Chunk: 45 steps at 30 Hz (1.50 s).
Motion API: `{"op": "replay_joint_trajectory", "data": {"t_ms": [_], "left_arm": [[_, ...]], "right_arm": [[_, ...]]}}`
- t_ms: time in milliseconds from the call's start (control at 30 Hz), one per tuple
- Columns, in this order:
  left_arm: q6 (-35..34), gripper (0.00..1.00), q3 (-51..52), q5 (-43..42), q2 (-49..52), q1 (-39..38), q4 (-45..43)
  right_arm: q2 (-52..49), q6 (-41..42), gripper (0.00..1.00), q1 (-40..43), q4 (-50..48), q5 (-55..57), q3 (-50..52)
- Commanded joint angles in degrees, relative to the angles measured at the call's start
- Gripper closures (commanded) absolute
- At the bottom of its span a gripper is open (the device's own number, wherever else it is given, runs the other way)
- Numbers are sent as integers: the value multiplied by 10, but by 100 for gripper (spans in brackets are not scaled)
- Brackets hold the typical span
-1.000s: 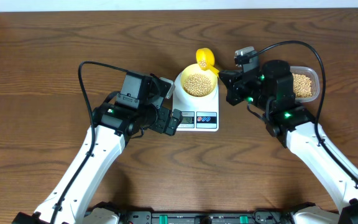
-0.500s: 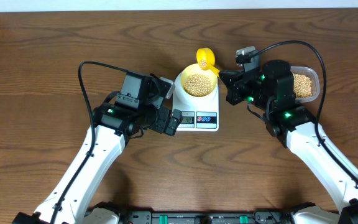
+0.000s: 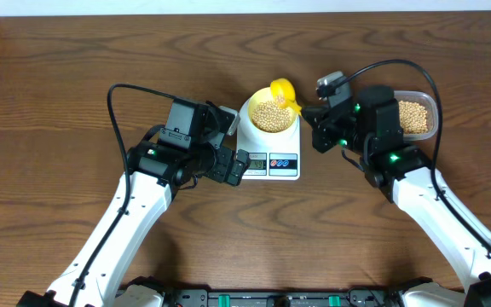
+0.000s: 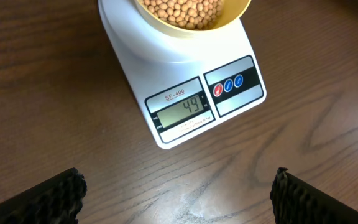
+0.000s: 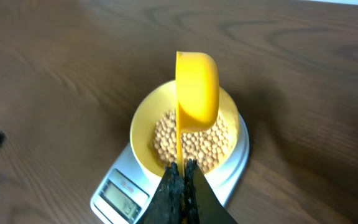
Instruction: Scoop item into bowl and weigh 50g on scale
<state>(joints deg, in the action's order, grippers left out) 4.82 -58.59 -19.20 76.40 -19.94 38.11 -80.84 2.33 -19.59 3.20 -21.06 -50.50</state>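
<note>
The white scale carries the pale-yellow bowl, which holds a heap of beans. My right gripper is shut on the handle of a bright yellow scoop. The right wrist view shows the scoop turned on its side over the bowl and its beans; the gripper pinches the thin handle. My left gripper stands open just left of the scale's front, holding nothing. In the left wrist view the scale shows 49 on its display.
A clear plastic tub with more beans sits at the right, behind my right arm. Bare wooden table surrounds the scale. The left arm's cable loops up at the left.
The right gripper has shifted a little toward me and rolled, bringing the scoop from beyond the bowl's far rim to over the bowl, tipped sideways. The left arm has not moved.
</note>
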Motion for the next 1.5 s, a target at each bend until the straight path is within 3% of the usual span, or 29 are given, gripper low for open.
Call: {"op": "replay_joint_trajectory", "data": {"t_ms": [0,300,733,933,1067,1167,1467], "left_arm": [[9,3,-3,-2,4,0,0],[9,3,-3,-2,4,0,0],[9,2,-3,-2,4,0,0],[9,3,-3,-2,4,0,0],[9,3,-3,-2,4,0,0],[9,3,-3,-2,4,0,0],[9,3,-3,-2,4,0,0]], "right_arm": [[8,-51,99,-9,6,-1,-4],[8,93,99,-1,-79,-6,-4],[8,110,99,13,-77,-19,-4],[8,109,99,24,-69,-21,-4],[8,2,99,11,-15,-35,-4],[8,-19,99,3,0,-29,-4],[8,135,99,26,-96,-36,-4]]}}
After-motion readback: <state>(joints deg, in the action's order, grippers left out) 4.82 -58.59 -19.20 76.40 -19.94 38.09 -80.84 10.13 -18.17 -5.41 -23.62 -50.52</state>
